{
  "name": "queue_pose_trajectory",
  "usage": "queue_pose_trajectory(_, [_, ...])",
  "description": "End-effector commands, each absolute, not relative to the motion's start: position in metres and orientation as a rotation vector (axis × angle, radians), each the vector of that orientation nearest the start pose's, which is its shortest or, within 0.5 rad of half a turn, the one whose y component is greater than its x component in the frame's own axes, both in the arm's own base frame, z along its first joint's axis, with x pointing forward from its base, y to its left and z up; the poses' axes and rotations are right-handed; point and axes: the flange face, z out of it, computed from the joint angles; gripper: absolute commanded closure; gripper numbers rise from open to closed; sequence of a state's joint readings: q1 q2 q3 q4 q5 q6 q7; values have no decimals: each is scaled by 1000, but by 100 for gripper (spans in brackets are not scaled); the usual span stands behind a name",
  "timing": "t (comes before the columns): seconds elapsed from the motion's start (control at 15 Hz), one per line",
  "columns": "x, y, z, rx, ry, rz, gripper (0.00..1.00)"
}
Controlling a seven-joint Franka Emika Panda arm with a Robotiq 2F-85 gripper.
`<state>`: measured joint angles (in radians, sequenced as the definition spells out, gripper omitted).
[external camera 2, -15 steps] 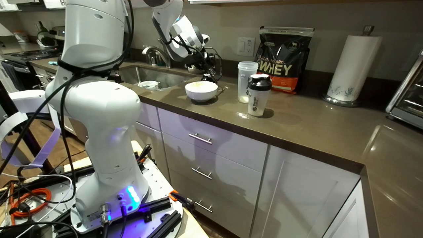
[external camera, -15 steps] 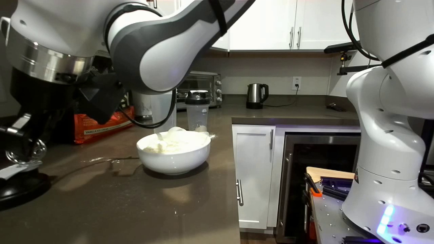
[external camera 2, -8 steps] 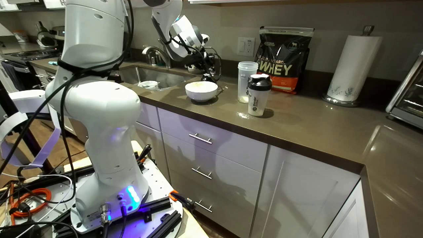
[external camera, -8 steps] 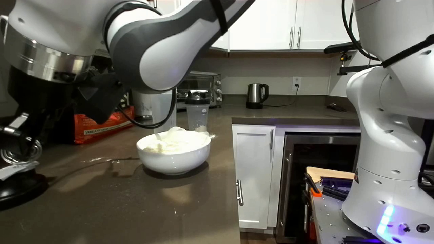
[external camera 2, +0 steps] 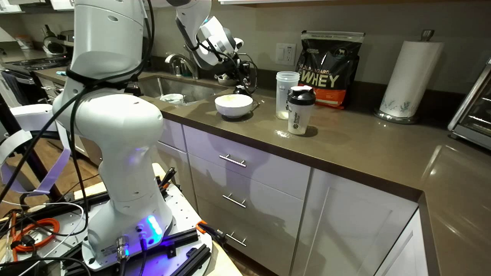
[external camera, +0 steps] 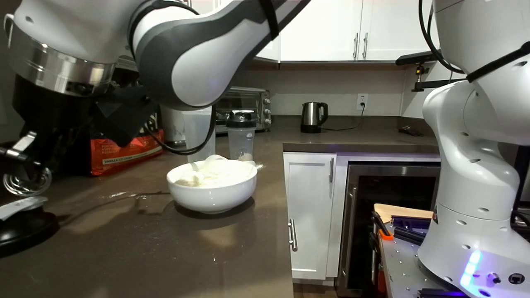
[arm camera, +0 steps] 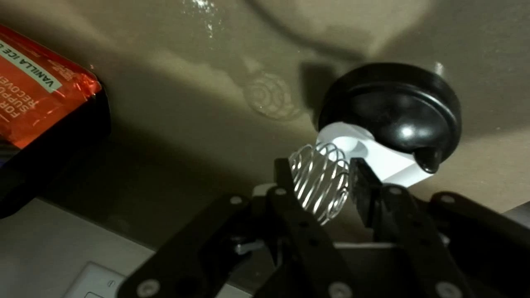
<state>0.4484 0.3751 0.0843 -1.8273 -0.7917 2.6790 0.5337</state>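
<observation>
My gripper (arm camera: 320,164) is shut on a silver wire ball (arm camera: 322,177), with one finger against each side of its coils. Just below it, a round black lid (arm camera: 393,109) with a white flap piece (arm camera: 395,165) lies on the counter. A narrow gap parts the wire ball (external camera: 27,184) from the white piece (external camera: 25,205) in an exterior view. Farther along the counter, a white bowl (external camera: 211,196) heaped with pale powder stands in both exterior views. The gripper's fingertips are mostly hidden by the wrist in an exterior view (external camera 2: 245,78).
A black and orange whey bag (external camera 2: 330,71) leans at the wall, also near the gripper. Beside it stand a clear cup (external camera 2: 284,92) and a shaker bottle (external camera 2: 300,115) with a black top. Spilled powder (external camera 2: 283,133) marks the counter. A sink (external camera 2: 184,90) lies beside the bowl.
The jaws have drawn in on the wire ball. Gripper and ball have risen slightly, opening a gap above the white piece. The black lid has shifted slightly left in an exterior view.
</observation>
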Motion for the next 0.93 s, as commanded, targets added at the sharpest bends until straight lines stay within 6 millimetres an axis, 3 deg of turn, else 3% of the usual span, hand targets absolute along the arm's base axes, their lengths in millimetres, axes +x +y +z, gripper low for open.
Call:
queue_pose_trajectory(0.0, [559,345,384,-2993,-918,-1063,61])
queue_pose_trajectory(0.53, [538,327,390,-3018,-855,-1057,53])
queue_pose_trajectory(0.87, [524,318,397,-3034,-823,-1053,56])
